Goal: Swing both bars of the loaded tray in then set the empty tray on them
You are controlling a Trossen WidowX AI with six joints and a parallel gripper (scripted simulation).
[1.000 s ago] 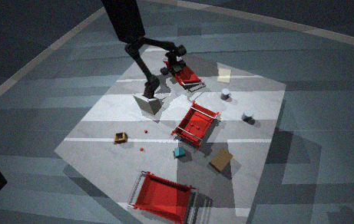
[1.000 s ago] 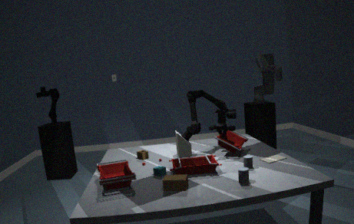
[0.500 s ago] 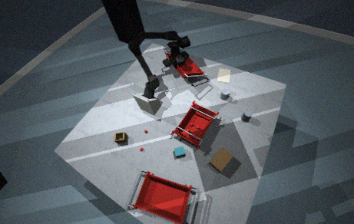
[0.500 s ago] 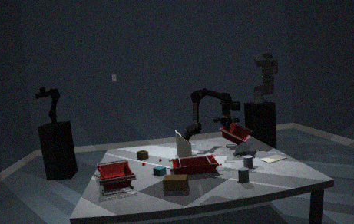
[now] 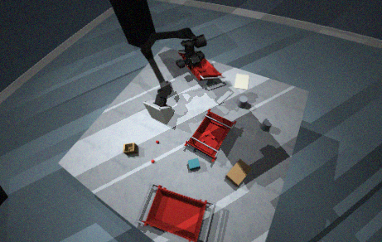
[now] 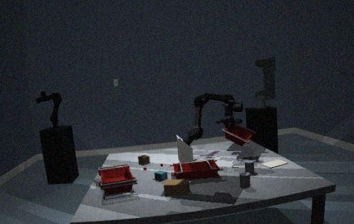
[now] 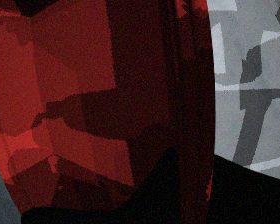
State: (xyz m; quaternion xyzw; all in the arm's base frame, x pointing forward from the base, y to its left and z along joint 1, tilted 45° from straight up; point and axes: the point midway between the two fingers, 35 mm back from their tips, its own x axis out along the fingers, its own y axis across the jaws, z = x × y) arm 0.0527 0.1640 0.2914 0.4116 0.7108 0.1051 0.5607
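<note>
The loaded tray (image 5: 199, 127) (image 6: 198, 175), red, stands mid-table with small red blocks inside. Both its wire bars lie across its top, one near each end. My gripper (image 5: 190, 62) (image 6: 229, 125) (image 7: 180, 153) is shut on the wall of the empty red tray (image 5: 209, 70) (image 6: 239, 136) (image 7: 86, 75). It holds that tray off the table, behind the loaded one and to its right in the exterior view. The held tray is tilted, one end lower, with wire at its low end. The fingertips are mostly hidden in the top and exterior views.
Another red tray (image 5: 183, 196) (image 6: 117, 174) stands at the table's near end in the top view. A pale upright panel (image 5: 159, 114) (image 6: 184, 150) stands by the arm's base. A teal block (image 5: 194, 164), a tan block (image 5: 238, 173) and two grey cylinders (image 5: 243, 102) (image 5: 266, 125) surround the loaded tray.
</note>
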